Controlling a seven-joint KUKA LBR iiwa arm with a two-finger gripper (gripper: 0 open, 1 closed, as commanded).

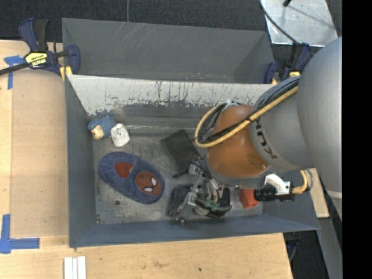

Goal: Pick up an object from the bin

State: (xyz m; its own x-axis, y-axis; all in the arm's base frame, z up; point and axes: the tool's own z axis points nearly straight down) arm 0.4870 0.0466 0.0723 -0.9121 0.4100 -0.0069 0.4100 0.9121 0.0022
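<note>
The claw (197, 201) sits low by the bin's front wall (174, 232) beside a dark flat piece (176, 200) — likely light and stiff, best pinched edgewise (its opening I cannot tell).

Obs., robot body only.
- The arm link (317, 103) is a broad, smooth, light grey cylinder. Black block lettering (260, 139) sits near its lower end and is partly cut off.
- The wrist cover (232, 150) is a glossy orange-brown dome.
- The cables (228, 110), one yellow and one black, run together off the grey link and loop over the dome.
- On the wrist side, a white connector (278, 183) with a black plug is joined to a brass-coloured fitting (300, 185).
- The pincer (195, 204) is a dark metal assembly with silver parts and some green wiring.
</note>
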